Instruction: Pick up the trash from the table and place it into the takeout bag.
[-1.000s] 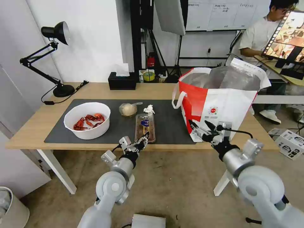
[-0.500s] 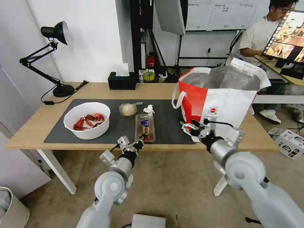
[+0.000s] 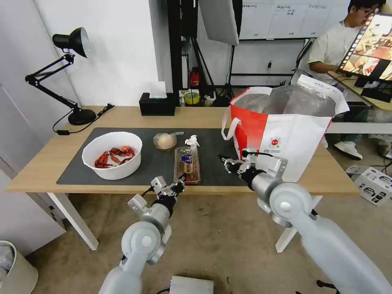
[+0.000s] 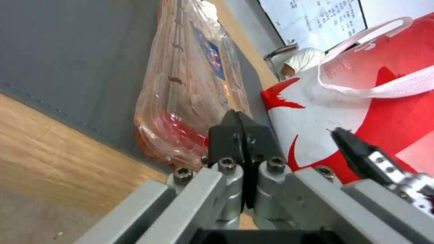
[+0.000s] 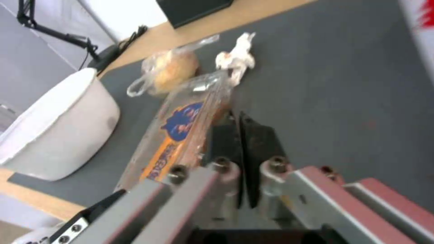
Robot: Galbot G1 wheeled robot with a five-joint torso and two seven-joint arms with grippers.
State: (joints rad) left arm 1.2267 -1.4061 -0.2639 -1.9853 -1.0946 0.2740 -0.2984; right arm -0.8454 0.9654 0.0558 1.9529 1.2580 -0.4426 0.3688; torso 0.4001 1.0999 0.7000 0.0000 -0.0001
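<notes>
On the table (image 3: 49,163), a dark mat (image 3: 151,163) carries the trash: a white bowl (image 3: 112,155) of red shells, a clear cup (image 3: 165,141), a crumpled tissue (image 3: 192,141) and a clear tray (image 3: 187,163). The takeout bag (image 3: 286,134) stands open at the right. My left gripper (image 3: 181,181) is shut at the tray's (image 4: 190,84) near end, by the table's front edge. My right gripper (image 3: 225,160) is shut and hovers low over the mat between tray and bag. The right wrist view looks along the tray (image 5: 181,128) to the bowl (image 5: 59,128), cup (image 5: 174,71) and tissue (image 5: 237,57).
A black tissue box (image 3: 157,104) sits at the table's back edge, and a roll of tape is behind the table. A black desk lamp (image 3: 69,73) stands at the back left. On the floor at lower left is a grey bin (image 3: 12,269).
My right arm has swung left from in front of the bag to over the mat, and its fingers have come together. The left gripper has edged slightly back toward the table edge.
</notes>
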